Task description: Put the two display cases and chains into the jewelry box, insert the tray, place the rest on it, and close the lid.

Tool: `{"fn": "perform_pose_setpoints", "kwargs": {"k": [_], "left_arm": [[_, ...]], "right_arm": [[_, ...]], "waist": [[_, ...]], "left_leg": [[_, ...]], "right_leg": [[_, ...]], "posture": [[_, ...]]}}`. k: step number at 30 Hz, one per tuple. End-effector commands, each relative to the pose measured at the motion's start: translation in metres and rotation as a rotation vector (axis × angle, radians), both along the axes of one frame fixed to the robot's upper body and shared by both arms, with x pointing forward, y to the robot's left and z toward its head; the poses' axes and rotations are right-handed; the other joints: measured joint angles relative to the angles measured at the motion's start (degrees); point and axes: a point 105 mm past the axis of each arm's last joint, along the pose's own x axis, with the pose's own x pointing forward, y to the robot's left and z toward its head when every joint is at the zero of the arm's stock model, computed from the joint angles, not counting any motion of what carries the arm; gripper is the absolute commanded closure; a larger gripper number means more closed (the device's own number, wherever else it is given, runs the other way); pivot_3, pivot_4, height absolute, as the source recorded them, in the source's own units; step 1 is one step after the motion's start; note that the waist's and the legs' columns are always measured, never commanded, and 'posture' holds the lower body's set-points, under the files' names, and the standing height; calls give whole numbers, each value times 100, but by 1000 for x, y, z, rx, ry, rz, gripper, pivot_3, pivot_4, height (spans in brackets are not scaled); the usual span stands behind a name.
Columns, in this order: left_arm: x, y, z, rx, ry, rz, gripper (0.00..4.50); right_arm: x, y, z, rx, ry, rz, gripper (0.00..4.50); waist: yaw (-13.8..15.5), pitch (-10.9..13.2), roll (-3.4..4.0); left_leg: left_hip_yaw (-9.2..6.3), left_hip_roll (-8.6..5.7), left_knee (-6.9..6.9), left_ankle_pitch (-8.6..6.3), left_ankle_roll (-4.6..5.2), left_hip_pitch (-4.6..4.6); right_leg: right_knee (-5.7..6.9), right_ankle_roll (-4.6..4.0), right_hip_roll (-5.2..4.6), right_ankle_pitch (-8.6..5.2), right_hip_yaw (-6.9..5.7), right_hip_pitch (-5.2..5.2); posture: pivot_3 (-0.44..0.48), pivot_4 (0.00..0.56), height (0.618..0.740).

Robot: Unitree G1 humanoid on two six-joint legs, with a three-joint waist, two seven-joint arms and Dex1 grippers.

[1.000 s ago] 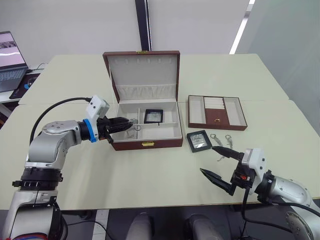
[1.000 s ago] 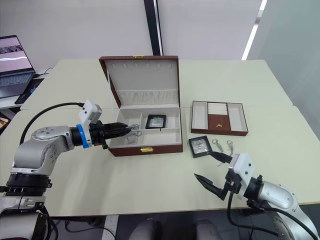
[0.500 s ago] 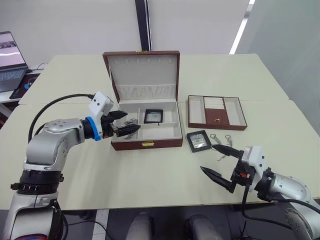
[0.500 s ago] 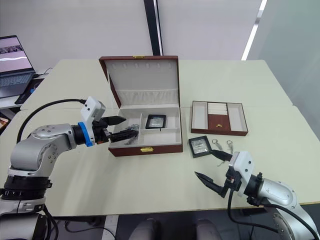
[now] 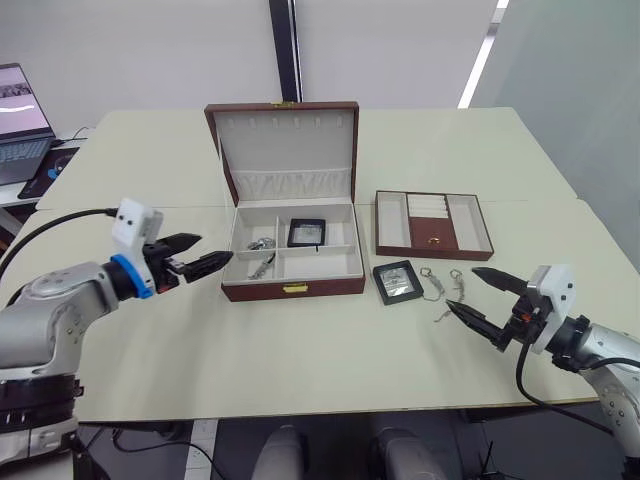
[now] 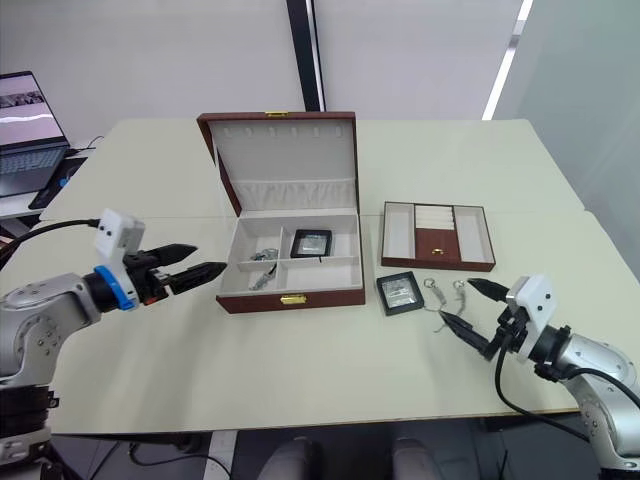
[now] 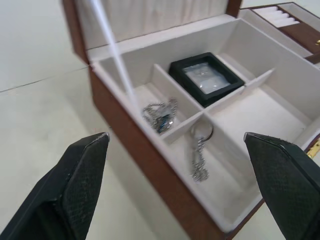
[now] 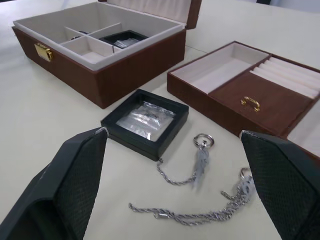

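The jewelry box (image 5: pixel 293 252) sits mid-counter (image 5: pixel 300 350) with its lid (image 5: pixel 284 138) raised. One display case (image 5: pixel 306 232) lies in its rear right compartment, with chains (image 7: pixel 198 155) in the left ones. The left gripper (image 5: pixel 195 265), a second ago reaching into the box's left compartments, has drawn back clear of its left wall, fingers spread and empty, so that drop looks finished. The tray (image 5: pixel 433 224) waits right of the box. The second display case (image 5: pixel 398 281) lies just off the box's front right corner, loose chains (image 8: pixel 200 165) beside it. The right gripper (image 5: pixel 482 298), spread and empty, has swung in close to those chains. Nothing blocks them; a laptop (image 5: pixel 22 120) stands far left.
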Motion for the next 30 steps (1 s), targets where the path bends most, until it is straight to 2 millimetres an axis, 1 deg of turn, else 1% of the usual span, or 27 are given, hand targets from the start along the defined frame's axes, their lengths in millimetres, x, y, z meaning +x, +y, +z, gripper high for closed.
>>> {"fn": "perform_pose_setpoints", "kwargs": {"k": [1,3,7,9,11,13,16,18,21,24,30], "left_arm": [[-9,23,9,25,-72,101,11],[-17,39,-1,28,-68,182,11],[-33,58,-10,42,-85,322,11],[-37,62,-12,52,-94,364,11],[-44,72,-14,61,-120,444,11],[-51,78,-18,73,-129,491,11],[-60,86,-26,95,-141,563,11],[-65,90,-29,100,-150,601,11],[-69,92,-35,98,-155,633,11],[-69,93,-41,99,-155,642,11],[-65,86,-43,100,-170,639,11]], "right_arm": [[8,-18,13,2,-53,-44,0],[13,-29,11,5,-49,-81,0],[22,-46,9,12,-47,-156,0],[23,-50,9,22,-47,-172,0],[28,-56,5,16,-59,-216,0],[32,-62,5,11,-80,-262,0],[41,-74,9,30,-123,-355,0],[44,-80,11,39,-144,-400,0],[46,-82,9,44,-148,-419,0],[47,-82,8,43,-150,-420,0],[46,-82,9,50,-150,-419,0]], "waist": [[2,0,0],[1,0,0],[-1,-1,1],[1,-1,0],[2,-1,0],[2,-2,0],[1,-2,1],[1,-3,0],[1,-3,0],[2,-3,0],[1,-4,1]], "left_leg": [[-1,1,0,0,0,0],[-2,1,0,0,0,1],[-2,2,-1,0,1,1],[-2,3,0,0,0,1],[-3,3,0,0,0,1],[-2,2,1,0,1,3],[-1,1,0,0,0,4],[0,1,0,0,0,5],[-1,2,-1,0,0,5],[-1,2,0,0,0,5],[-1,1,0,0,0,6]], "right_leg": [[0,0,0,0,-2,0],[2,-1,0,0,-3,1],[1,-1,-1,0,-2,1],[2,-1,-1,0,-2,1],[3,-1,-1,1,-3,1],[4,-2,-2,1,-2,3],[3,-2,-3,1,-2,5],[3,-2,-3,1,-1,5],[4,-2,-2,1,-2,5],[4,-2,-2,1,-3,5],[4,-2,-2,1,-2,7]], "posture": [[0,150,740],[0,150,740],[0,150,740],[0,150,740],[0,150,740],[0,150,740],[0,150,740],[0,150,740],[0,150,740],[0,150,740],[0,150,740]]}}
